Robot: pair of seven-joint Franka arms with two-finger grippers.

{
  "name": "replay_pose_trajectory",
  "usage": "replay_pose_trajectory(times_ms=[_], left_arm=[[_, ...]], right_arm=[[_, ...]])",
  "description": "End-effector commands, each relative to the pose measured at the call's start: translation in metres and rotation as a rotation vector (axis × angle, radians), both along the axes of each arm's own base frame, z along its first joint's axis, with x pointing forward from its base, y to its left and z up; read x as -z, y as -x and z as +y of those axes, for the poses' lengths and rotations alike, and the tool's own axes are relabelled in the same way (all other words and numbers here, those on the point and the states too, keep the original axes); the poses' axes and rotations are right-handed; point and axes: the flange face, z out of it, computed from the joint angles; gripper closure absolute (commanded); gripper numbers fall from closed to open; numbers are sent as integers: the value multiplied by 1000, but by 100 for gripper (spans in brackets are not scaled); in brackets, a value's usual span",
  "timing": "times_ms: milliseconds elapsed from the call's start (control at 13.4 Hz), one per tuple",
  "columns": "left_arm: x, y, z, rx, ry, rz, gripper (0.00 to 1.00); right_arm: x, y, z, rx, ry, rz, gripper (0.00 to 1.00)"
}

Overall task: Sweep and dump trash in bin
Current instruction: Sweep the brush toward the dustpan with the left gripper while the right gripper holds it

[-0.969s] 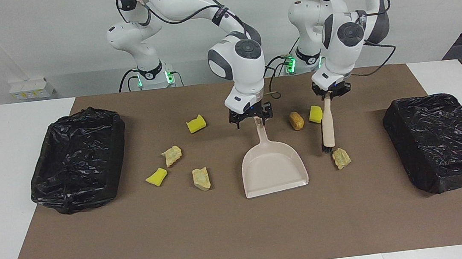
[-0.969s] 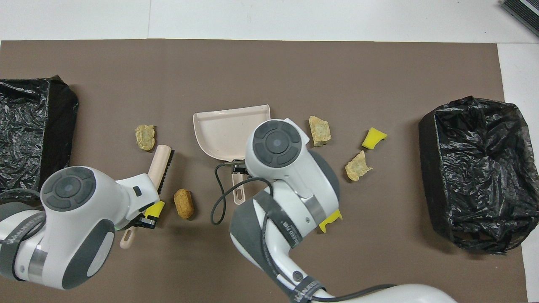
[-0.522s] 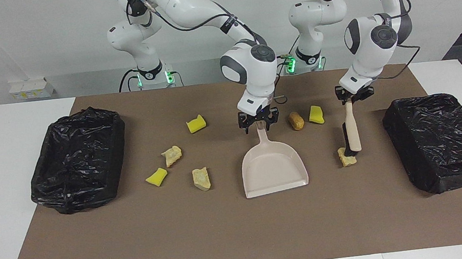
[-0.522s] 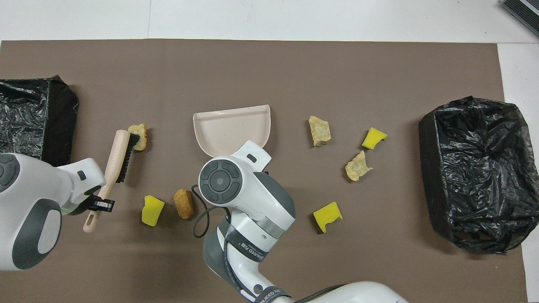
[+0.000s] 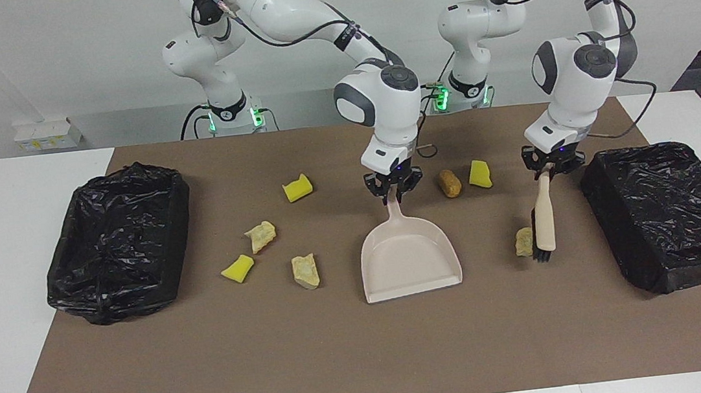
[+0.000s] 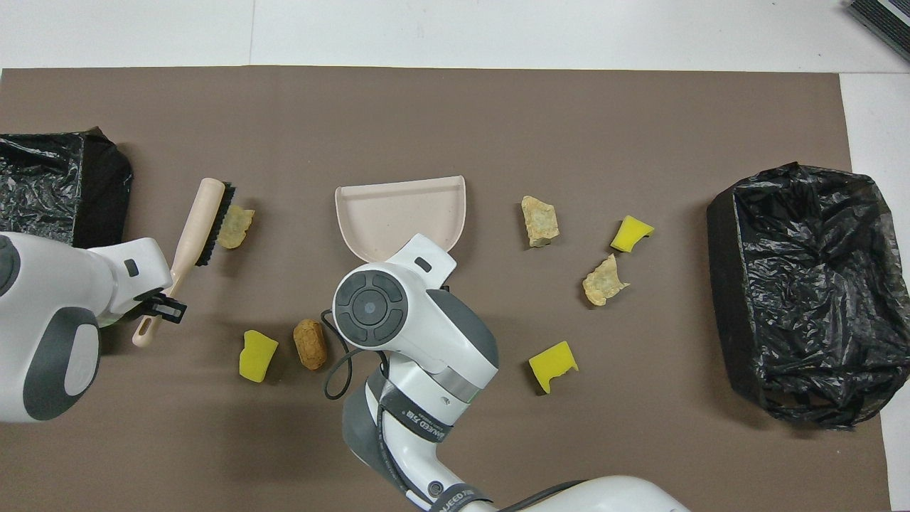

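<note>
White arms (image 5: 278, 2), grey joints (black cables), green base lights.

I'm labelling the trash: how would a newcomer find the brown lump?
Start at the beige dustpan mid-table. Beside its handle, toward the left arm's end, lies the brown oval lump, next to a yellow wedge. It is the only smooth brown oval piece.

Bright, even light is falling from above, casting short soft shadows under the arms. The black bin bags (image 5: 118, 244) are glinting with glare; both views are staying sharp.
</note>
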Motion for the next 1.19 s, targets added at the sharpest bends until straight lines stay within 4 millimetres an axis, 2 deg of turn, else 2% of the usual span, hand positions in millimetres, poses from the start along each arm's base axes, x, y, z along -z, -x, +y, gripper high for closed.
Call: replay_pose_trajectory(times_ms=[0, 224, 447, 596, 746, 895, 1118], left_arm=[[18, -33, 3, 114, -48, 18, 100], [22, -26, 3, 182, -54, 61, 100], [25, 0, -4, 196, -66, 197, 100], [20, 17, -38, 238, -85, 281, 100], [14, 32, -53, 257, -92, 337, 100], [0, 56, -68, 287, -102, 347, 100], [-35, 81, -84, 236, -69, 349, 100]], right_arm=[[-26, -8, -12, -96, -6, -22, 100], [-47, -11, -35, -250, 36, 4, 100], [-65, -13, -67, -476, 62, 67, 100], [-69, -13, -86, -637, 98, 126, 100], [-67, -14, -107, -785, 117, 174, 100], [-66, -13, -120, -911, 131, 217, 100], [-66, -7, -126, -1058, 139, 257, 100]])
